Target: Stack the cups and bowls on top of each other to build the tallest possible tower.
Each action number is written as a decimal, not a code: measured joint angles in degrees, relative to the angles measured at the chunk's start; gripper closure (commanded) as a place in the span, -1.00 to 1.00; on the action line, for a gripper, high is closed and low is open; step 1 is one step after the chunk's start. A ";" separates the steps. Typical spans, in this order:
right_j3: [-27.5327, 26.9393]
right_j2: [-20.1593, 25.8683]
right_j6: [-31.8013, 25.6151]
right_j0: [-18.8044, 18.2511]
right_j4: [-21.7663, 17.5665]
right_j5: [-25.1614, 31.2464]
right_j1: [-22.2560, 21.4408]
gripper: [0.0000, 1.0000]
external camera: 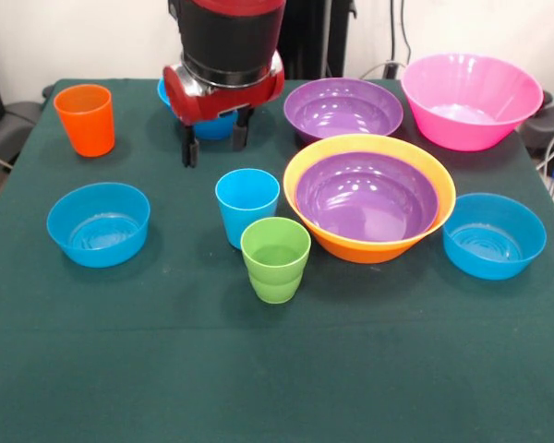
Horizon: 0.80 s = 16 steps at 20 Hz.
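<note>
- Only one stacking step shows as done: a purple bowl sits nested inside the orange bowl, right of the middle of the surface. That pair is the whole tower so far, and it is low.
- The second purple bowl stands alone just behind that pair, and the pink bowl stands alone at the far right corner.
- Two blue bowls rest singly at the sides: the left blue bowl and the right blue bowl, well apart from each other.
- A third blue bowl is mostly hidden behind the gripper, with only its rim and lower side showing.
- All three cups stand upright and unstacked: the orange cup at the far left, the blue cup near the middle, and the green cup just in front of it, seemingly touching or nearly so.
- The gripper hangs high over the far side with its two fingers spread apart and nothing between them; they show in front of the hidden blue bowl.
- Judgement: the task is early. Five bowls and three cups are left to place, with the gripper raised and still empty.
</note>
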 measured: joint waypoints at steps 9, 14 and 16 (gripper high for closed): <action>0.00 0.68 0.00 -3.24 -0.06 0.00 -0.63 -1.00; -1.19 1.81 0.01 -5.83 -1.60 0.01 -0.06 -1.00; -1.94 2.23 0.01 -6.54 -2.29 0.01 0.38 -1.00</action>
